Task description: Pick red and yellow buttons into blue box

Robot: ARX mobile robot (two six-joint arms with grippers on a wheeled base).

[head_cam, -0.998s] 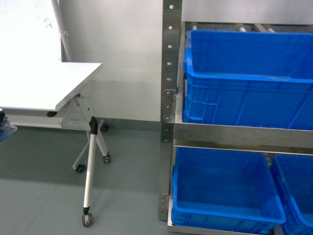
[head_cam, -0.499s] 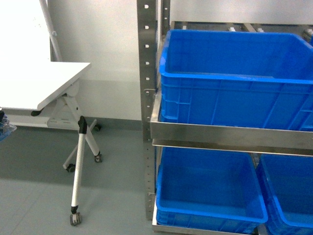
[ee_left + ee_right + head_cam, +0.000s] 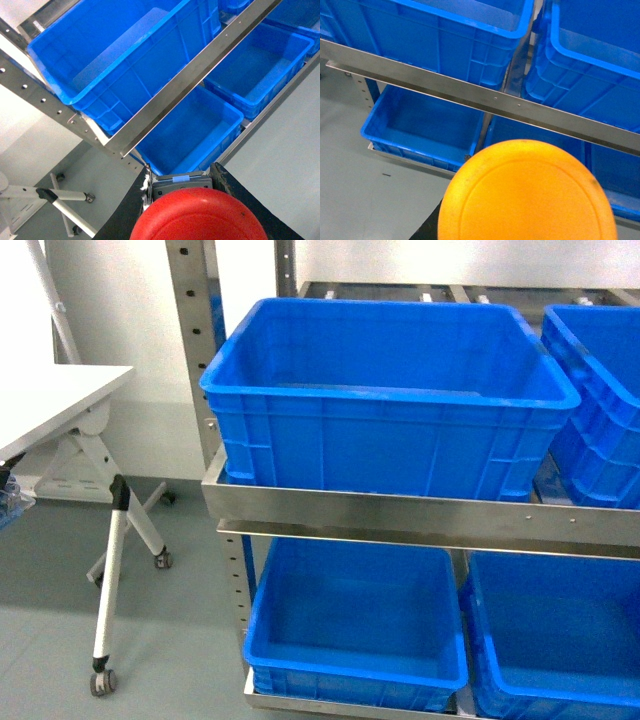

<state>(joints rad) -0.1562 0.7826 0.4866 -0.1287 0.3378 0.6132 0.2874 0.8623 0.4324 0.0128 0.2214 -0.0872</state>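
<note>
A red button (image 3: 197,215) fills the bottom of the left wrist view. My left gripper (image 3: 181,175) is shut on its grey block body, with one black finger (image 3: 131,200) on each side. The yellow button (image 3: 527,195) covers the lower right wrist view, held by my right gripper (image 3: 525,220); only a dark finger edge (image 3: 427,227) shows past the cap. A deep blue box (image 3: 390,430) stands on the upper shelf, straight ahead in the head view. It also shows as the blue box (image 3: 125,75) beyond the red cap and the blue box (image 3: 445,45) above the yellow cap. A bit of my left gripper appears at the left edge of the head view.
A steel rack rail (image 3: 400,515) runs in front of the crates. A second crate (image 3: 600,430) stands to the right, and two more (image 3: 355,670) sit on the bottom shelf. A white folding table (image 3: 50,405) with a wheeled leg (image 3: 110,580) stands at the left on grey floor.
The head view has swung right. The rack and its crates have slid leftwards in the picture and the upper crate is now centred. The table has moved towards the left edge.
</note>
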